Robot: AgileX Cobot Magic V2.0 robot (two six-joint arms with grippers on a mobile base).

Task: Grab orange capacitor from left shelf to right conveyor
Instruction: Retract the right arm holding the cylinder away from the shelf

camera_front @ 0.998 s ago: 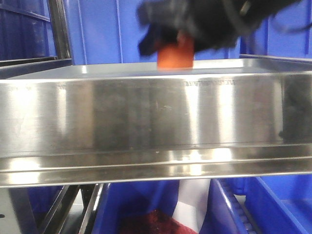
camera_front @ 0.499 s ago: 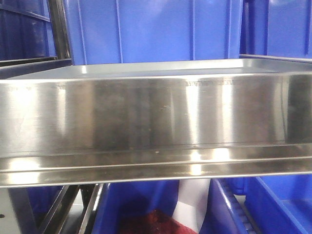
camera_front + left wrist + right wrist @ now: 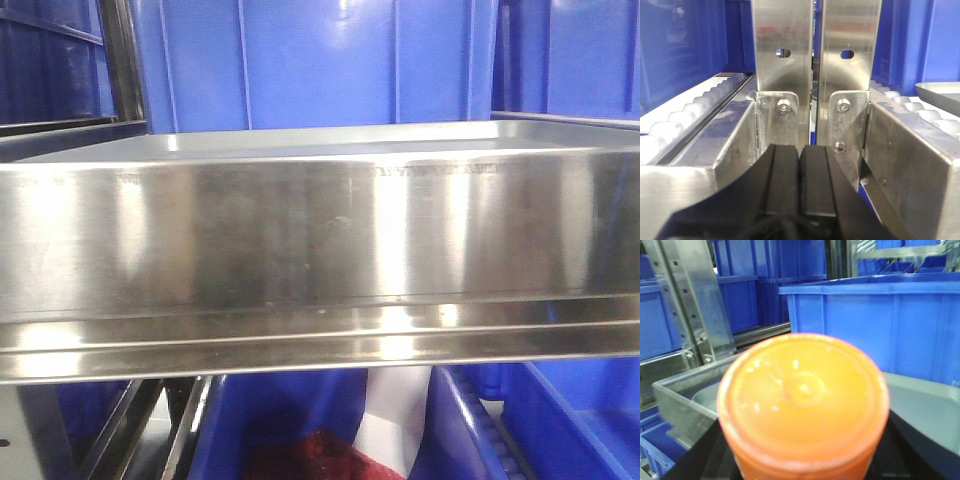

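Right jaws: clamped on the capacitor (image 3: 802,405) by its sides (only black edges show beneath it), and it lies on its side, its round end facing the camera. It is held clear of the shelf (image 3: 320,230). Left jaws: pads pressed together, empty, facing the rack posts (image 3: 782,50), likely parked out of the way. Conveyor rollers in view.

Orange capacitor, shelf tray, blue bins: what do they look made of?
The orange capacitor looks like glossy plastic or a coated sleeve: soft highlights on its flat end, though blur leaves it open. The left shelf looks like polished stainless steel: mirror-like streaked reflections on the front lip. The blue bins look like moulded plastic: uniform colour, ribbed walls, thick rim.
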